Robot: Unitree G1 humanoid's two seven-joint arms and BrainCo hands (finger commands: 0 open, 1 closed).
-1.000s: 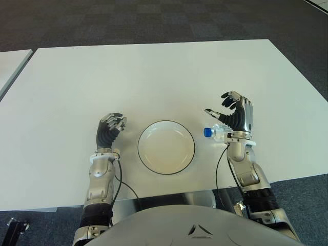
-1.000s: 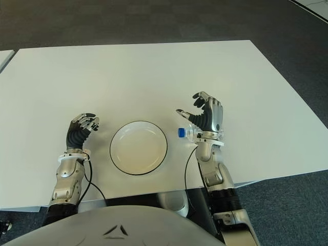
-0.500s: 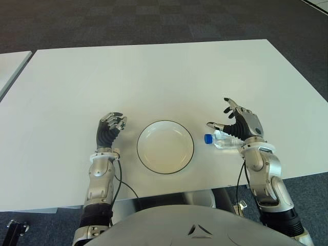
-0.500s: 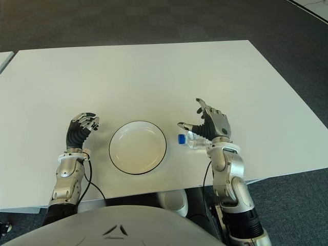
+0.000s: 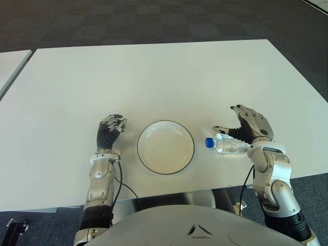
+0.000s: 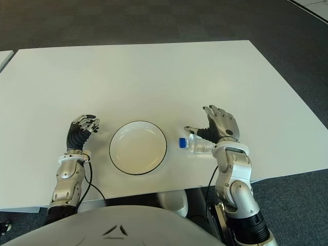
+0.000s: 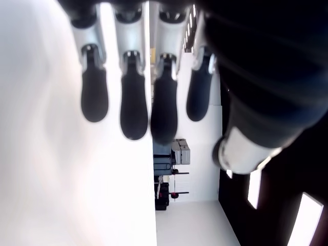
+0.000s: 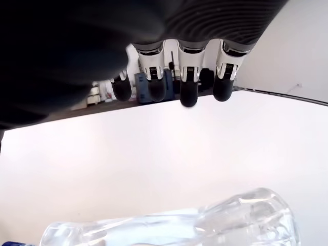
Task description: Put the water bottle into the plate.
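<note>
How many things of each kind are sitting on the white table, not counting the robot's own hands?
Bottles: 1, the water bottle lying on its side beside the right hand, blue cap toward the plate.
Plates: 1, the plate, nothing in it, with the left hand on its other side.
Total: 2 things on the table.

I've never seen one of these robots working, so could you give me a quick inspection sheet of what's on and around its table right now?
Surface: white table, mostly bare.
Job's things: water bottle lying on its side, blue cap toward the plate; the plate is empty, and the two are apart.
Clutter: nothing seen.
Hands: right hand over the bottle, fingers spread, not closed on it; left hand idle on the plate's left, fingers curled, holding nothing.
Cables: black cables run along both forearms.
Surroundings: dark carpet floor; corner of a second table at far left.
</note>
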